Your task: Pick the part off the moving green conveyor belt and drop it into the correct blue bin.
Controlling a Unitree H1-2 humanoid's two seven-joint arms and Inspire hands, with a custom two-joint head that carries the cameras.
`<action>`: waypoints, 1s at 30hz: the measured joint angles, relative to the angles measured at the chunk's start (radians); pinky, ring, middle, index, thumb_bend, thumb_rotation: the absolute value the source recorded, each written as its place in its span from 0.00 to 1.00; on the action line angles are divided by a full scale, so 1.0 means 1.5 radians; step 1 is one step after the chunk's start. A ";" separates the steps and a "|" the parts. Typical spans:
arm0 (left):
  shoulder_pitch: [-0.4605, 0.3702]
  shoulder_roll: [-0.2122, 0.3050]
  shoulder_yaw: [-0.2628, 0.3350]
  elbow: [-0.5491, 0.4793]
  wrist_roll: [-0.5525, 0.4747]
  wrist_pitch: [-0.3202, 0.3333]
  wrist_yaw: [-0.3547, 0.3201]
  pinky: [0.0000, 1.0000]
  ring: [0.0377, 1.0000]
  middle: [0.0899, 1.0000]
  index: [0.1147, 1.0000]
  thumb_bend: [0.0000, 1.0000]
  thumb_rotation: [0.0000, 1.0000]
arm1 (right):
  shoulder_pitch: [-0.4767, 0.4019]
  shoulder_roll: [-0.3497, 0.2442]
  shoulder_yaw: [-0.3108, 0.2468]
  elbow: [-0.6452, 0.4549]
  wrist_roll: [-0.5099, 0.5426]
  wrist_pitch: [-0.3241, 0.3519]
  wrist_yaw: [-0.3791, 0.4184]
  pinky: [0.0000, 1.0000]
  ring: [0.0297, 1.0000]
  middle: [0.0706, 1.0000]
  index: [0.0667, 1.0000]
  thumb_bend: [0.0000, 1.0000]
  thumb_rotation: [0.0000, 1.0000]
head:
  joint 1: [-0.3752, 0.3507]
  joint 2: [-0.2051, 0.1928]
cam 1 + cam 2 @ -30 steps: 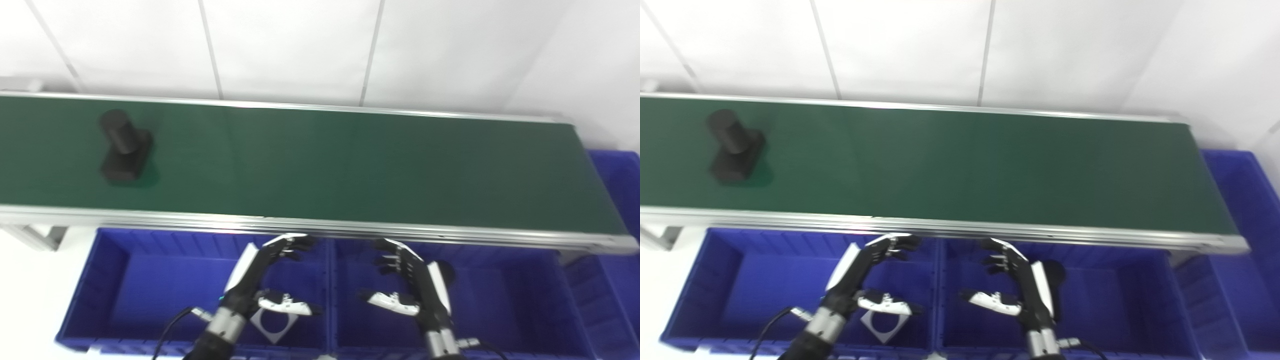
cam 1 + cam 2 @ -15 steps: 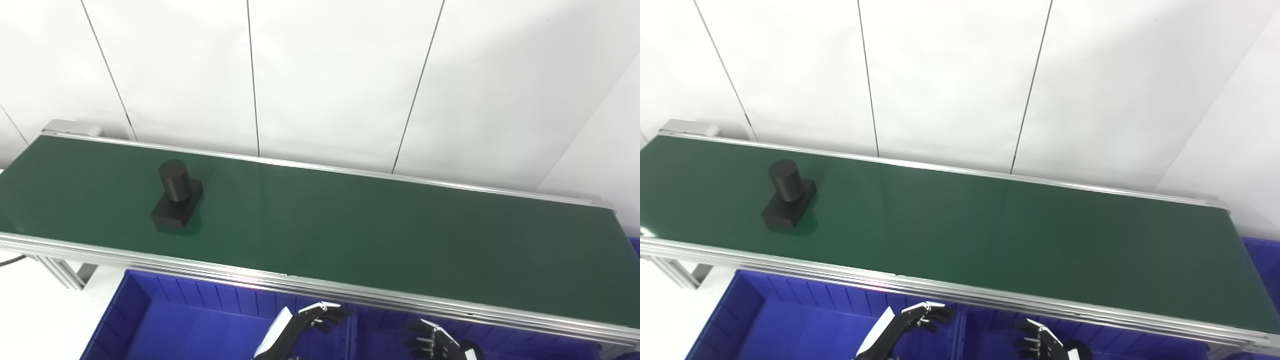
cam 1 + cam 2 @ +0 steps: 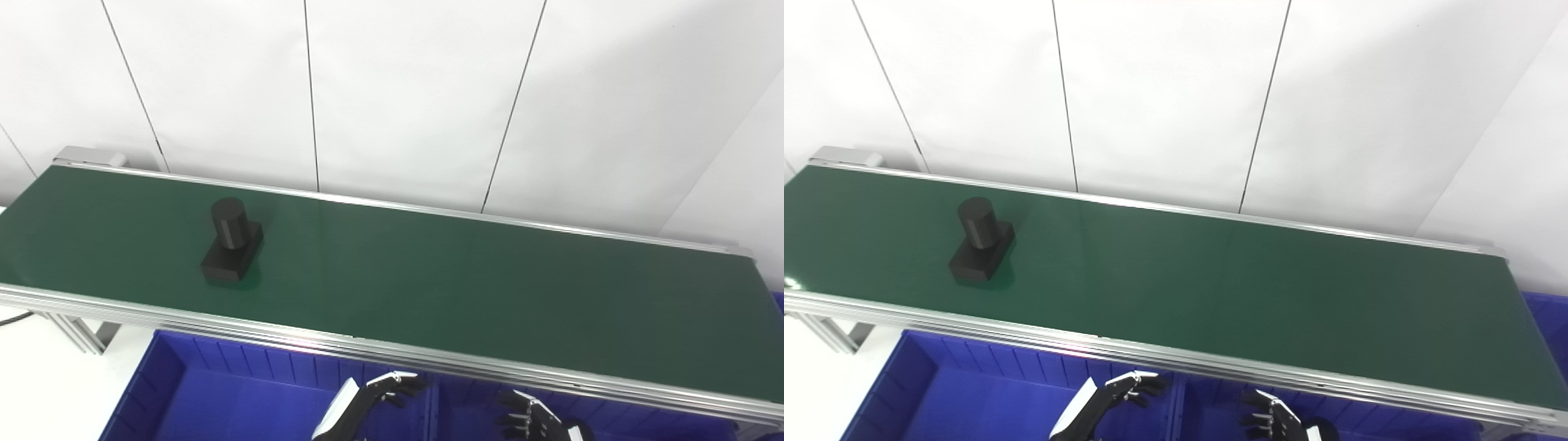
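A black part (image 3: 231, 241), a short cylinder standing on a rectangular block, is sitting upright on the green conveyor belt (image 3: 465, 288) toward its left end, at about ten o'clock from the two hands and well apart from both. Below the belt's near rail, a blue bin (image 3: 202, 392) is lying open at seven o'clock, and a second blue bin (image 3: 1427, 422) is showing beside it toward five o'clock. The left hand (image 3: 367, 404) is hovering over the wall between them, fingers apart and lightly curled, gripping nothing. To its right, the right hand (image 3: 530, 419) is hanging at the picture's bottom edge, fingers likewise spread and empty, though most of its palm is cut off. The step in hand looks like waiting for the part and timing the grab. To do it well, the right hand should probably be rising over the rail and meeting the part a little ahead of where it now sits, closing around the cylinder from above rather than pushing the block sideways, since a late or glancing touch could be tipping it over.
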 measured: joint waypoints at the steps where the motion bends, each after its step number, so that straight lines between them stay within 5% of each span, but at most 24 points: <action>1: 0.000 0.000 -0.001 0.000 0.000 0.000 0.001 0.66 0.73 0.75 0.71 0.87 0.13 | 0.005 0.002 -0.004 -0.015 0.003 0.000 0.009 0.56 0.61 0.71 0.70 1.00 0.32 | 0.000 0.001; 9: -0.012 -0.002 -0.007 0.008 0.002 0.000 0.009 0.67 0.74 0.75 0.71 0.87 0.14 | 0.032 0.040 -0.067 -0.166 0.056 -0.002 0.131 0.57 0.62 0.72 0.72 0.93 0.24 | 0.014 0.000; 18: -0.015 -0.007 -0.010 0.029 0.002 0.000 0.016 0.66 0.73 0.75 0.71 0.88 0.14 | 0.023 0.042 -0.081 -0.307 0.089 -0.004 0.221 0.59 0.65 0.76 0.76 0.93 0.27 | 0.028 -0.001; 30: -0.033 -0.011 -0.018 0.053 0.002 0.000 0.021 0.66 0.73 0.75 0.72 0.88 0.14 | -0.047 0.034 -0.077 -0.298 0.090 -0.004 0.239 0.63 0.69 0.79 0.78 0.96 0.30 | 0.032 -0.014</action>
